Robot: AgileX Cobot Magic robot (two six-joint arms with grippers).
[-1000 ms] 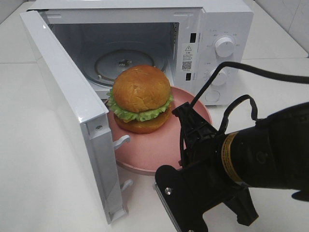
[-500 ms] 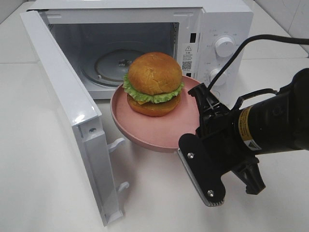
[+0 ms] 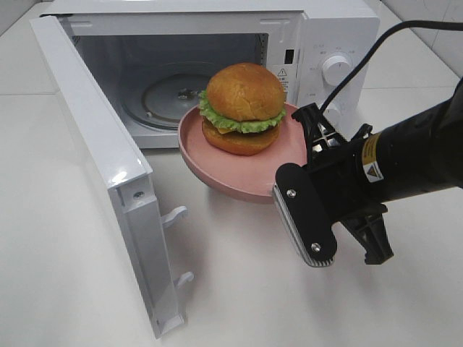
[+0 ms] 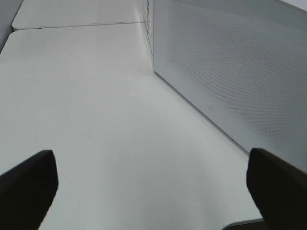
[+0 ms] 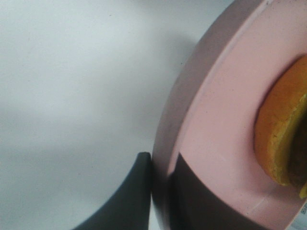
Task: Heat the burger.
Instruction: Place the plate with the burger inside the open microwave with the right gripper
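Observation:
The burger [image 3: 244, 107], a golden-brown bun with green lettuce, sits on a pink plate [image 3: 231, 170] held in the air just in front of the open microwave [image 3: 340, 29]. My right gripper [image 3: 307, 137] is shut on the plate's right rim. In the right wrist view the gripper [image 5: 160, 191] has its dark fingers [image 5: 132, 196] on either side of the plate's rim [image 5: 216, 134], with the burger's edge [image 5: 280, 139] at the far side. My left gripper [image 4: 153, 191] is open and empty over bare table; it is out of the exterior view.
The microwave door [image 3: 94, 144] stands open to the left, and its perforated face also shows in the left wrist view [image 4: 240, 62]. A glass turntable [image 3: 170, 90] lies inside the cavity. Two knobs [image 3: 337, 69] sit on the right panel. The white table [image 3: 65, 253] surrounds it.
My right gripper has lifted the plate with the burger and carried it back and to the right, closer to the microwave opening. The door has swung slightly further open.

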